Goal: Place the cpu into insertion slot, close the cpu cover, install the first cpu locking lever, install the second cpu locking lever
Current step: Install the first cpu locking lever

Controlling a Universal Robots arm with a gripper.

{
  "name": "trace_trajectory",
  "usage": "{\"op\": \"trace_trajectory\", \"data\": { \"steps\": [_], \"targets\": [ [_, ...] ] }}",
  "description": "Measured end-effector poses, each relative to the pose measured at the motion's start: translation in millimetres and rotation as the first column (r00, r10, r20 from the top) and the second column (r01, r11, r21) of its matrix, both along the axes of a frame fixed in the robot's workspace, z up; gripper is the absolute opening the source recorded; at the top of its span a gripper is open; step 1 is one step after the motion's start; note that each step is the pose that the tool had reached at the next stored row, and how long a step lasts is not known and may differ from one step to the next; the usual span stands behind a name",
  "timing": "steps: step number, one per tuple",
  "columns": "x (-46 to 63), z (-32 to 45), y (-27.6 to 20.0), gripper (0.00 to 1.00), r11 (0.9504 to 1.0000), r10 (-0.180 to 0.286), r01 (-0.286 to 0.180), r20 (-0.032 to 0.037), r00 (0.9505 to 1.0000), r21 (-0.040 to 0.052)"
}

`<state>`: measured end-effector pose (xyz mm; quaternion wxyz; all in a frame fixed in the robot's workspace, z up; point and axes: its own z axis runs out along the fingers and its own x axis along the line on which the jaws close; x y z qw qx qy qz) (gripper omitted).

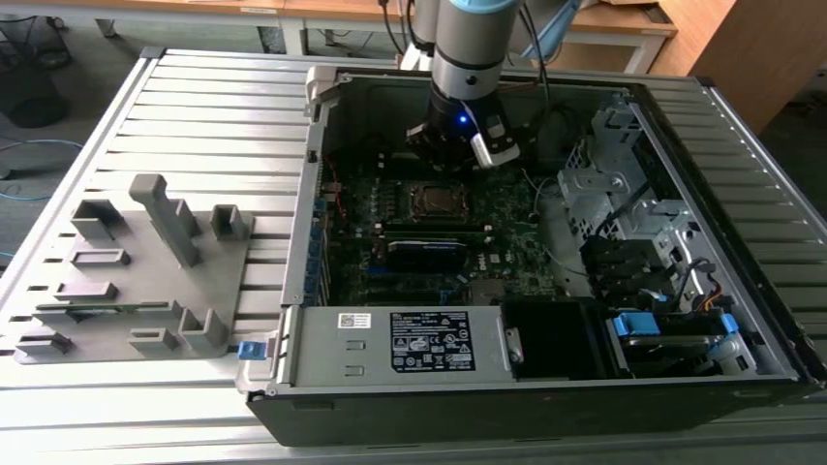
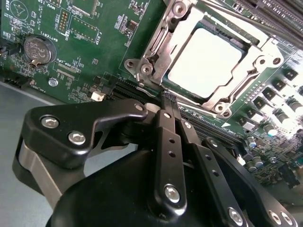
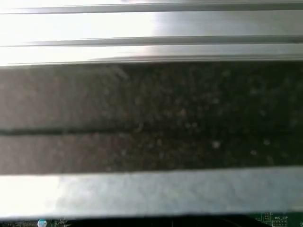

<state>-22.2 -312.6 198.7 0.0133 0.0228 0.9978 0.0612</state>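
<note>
Exterior view: gripper hangs inside open case, near slot on board. Second wrist view: fingers pressed together, nothing seen btwn them, tips just beside slot edge. Cpu sits in slot w/ cover down around it. First wrist view: pale slats, blurred dark band.

Slatted table, open computer case, grey fixture
</note>
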Motion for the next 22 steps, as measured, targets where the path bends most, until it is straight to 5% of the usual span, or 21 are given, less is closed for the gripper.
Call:
{"op": "trace_trajectory", "data": {
  "steps": [22],
  "targets": [
    [-1.3, 4.0, 6.2, 0.11, 1.0, -0.002, 0.002, 0.0071, 1.0, 0.0001]
  ]
}}
